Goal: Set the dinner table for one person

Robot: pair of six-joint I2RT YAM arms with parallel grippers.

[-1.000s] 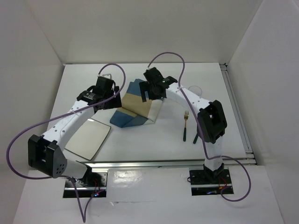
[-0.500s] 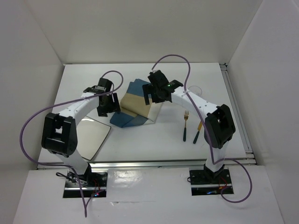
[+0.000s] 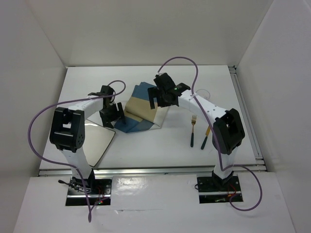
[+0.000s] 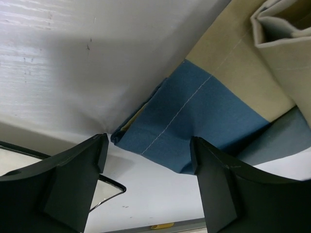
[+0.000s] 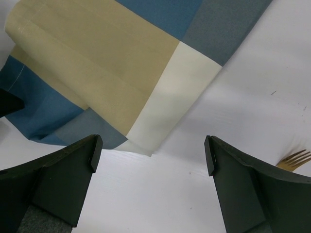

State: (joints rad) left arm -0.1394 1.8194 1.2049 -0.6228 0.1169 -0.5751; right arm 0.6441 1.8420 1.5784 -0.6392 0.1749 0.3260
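So far: early, by my reading. Nothing is arranged as a place setting yet.
Counter (image 3: 160, 145): white and flat, it spans the whole work area ahead of both arm bases and carries everything.
Placemat (image 3: 143, 109): lies mid-counter, blue and tan, folded over on itself and rumpled, not spread flat.
Left claw (image 4: 147, 150): open, its jaws on either side of the placemat's near blue corner and low over it. Whether the pads touch the cloth I cannot tell.
Right claw (image 5: 151, 150): spread wide and holding nothing, it hovers over the placemat's cream and tan end.
Plate (image 3: 95, 143): sits at the near left, its corner just beside the blue fold, not on the placemat.
Fork (image 3: 193, 130): lies to the right, well apart from the cloth.
Second utensil (image 3: 206, 139): next to the fork, partly hidden by the right arm.
Left to do: likely flatten the placemat, then put the plate on it and the cutlery alongside.
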